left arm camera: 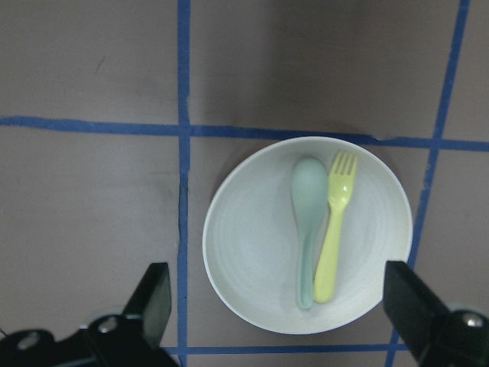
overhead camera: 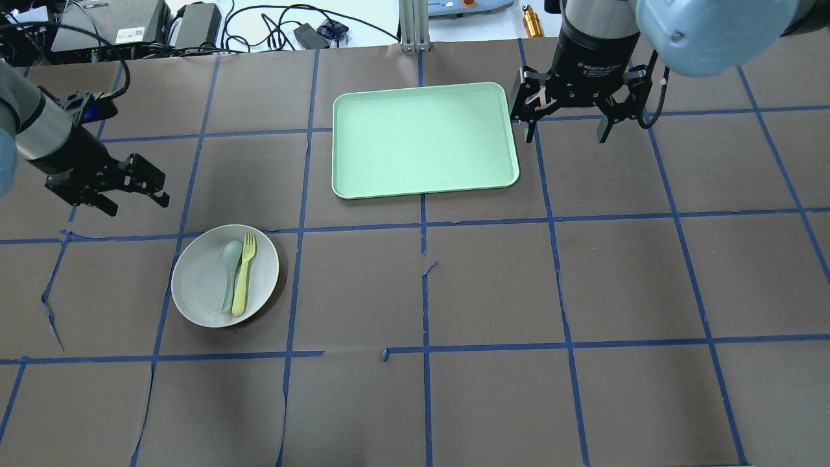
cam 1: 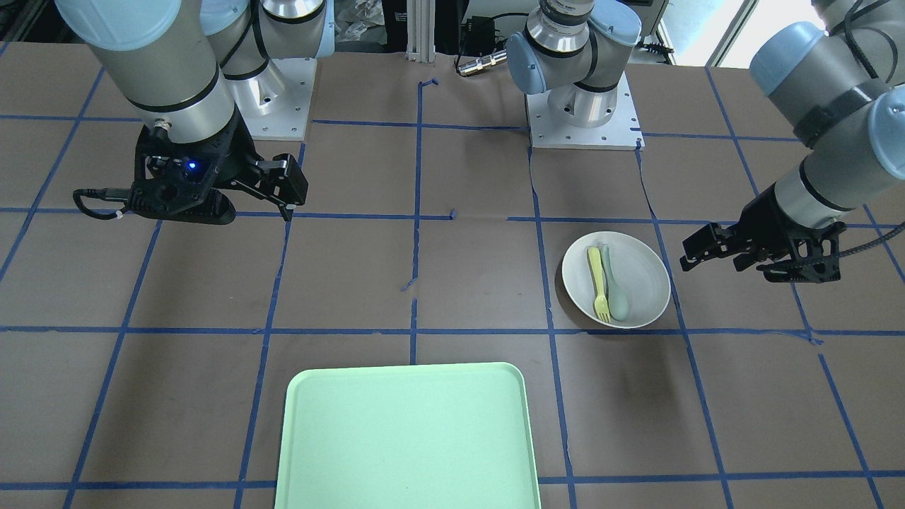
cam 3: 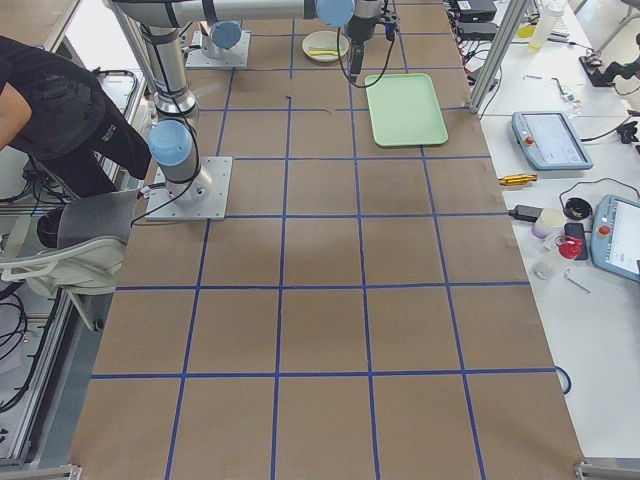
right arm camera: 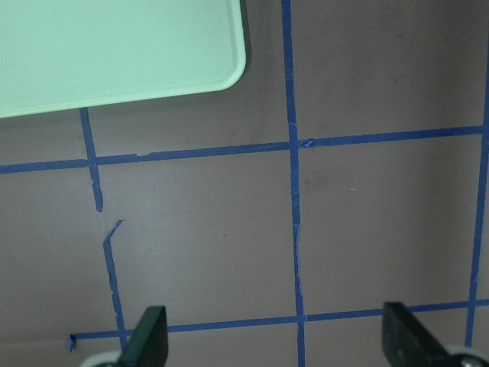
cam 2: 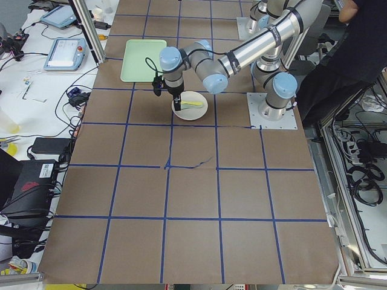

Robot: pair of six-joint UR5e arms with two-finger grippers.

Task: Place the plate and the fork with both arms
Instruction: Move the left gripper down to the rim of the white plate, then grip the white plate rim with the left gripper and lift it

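The white plate (overhead camera: 200, 280) lies on the table on my left side, with the yellow fork (overhead camera: 244, 273) and a pale grey-green spoon (overhead camera: 229, 272) side by side in it. The plate (cam 1: 645, 277) and fork (cam 1: 599, 281) also show in the front view. My left gripper (overhead camera: 137, 205) is open and empty, hovering beside the plate, apart from it. Its wrist view looks down on the plate (left arm camera: 248, 245) and fork (left arm camera: 334, 229) between the fingers (left arm camera: 155, 294). My right gripper (overhead camera: 566, 131) is open and empty, above the table just right of the tray.
A mint-green rectangular tray (overhead camera: 425, 139) lies at the table's far middle; its corner shows in the right wrist view (right arm camera: 114, 53). Blue tape lines cross the brown table cover (overhead camera: 493, 285). Cables and equipment sit beyond the far edge.
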